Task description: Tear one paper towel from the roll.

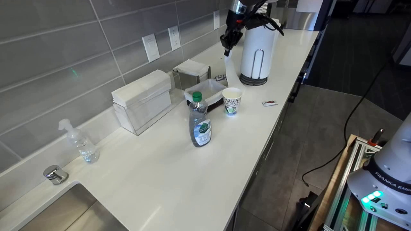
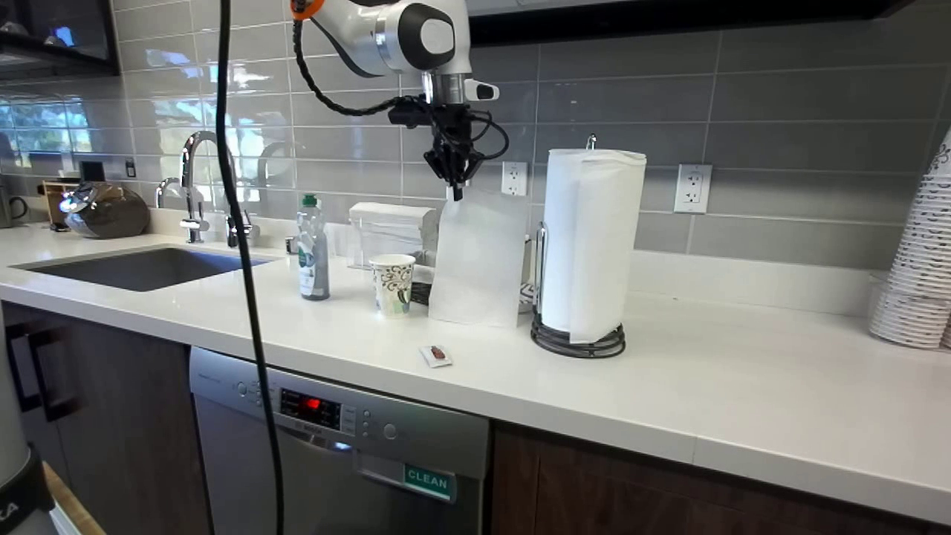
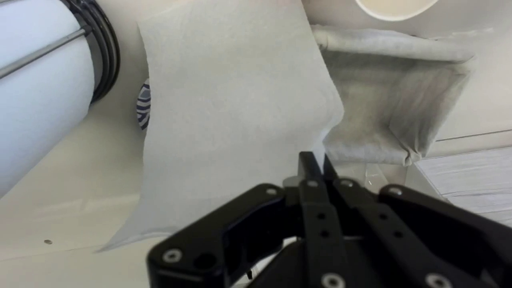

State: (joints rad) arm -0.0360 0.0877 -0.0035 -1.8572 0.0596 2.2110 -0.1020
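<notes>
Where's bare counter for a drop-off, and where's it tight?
Bare: counter between the roll and the stacked cups; also the stretch between the dish soap bottle and the sink, with the pump bottle at its wall side.
Crowded: around the paper towel hanging from the tool, where the patterned cup, lined bin and roll stand close.

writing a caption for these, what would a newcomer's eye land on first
Probably the limp white paper towel, hanging from the black hand that pinches it, free of the roll. Next comes the tall white roll itself, standing upright beside the towel in both exterior views. After that, perhaps the green-capped bottle, upright on the counter near the middle of an exterior view.
</notes>
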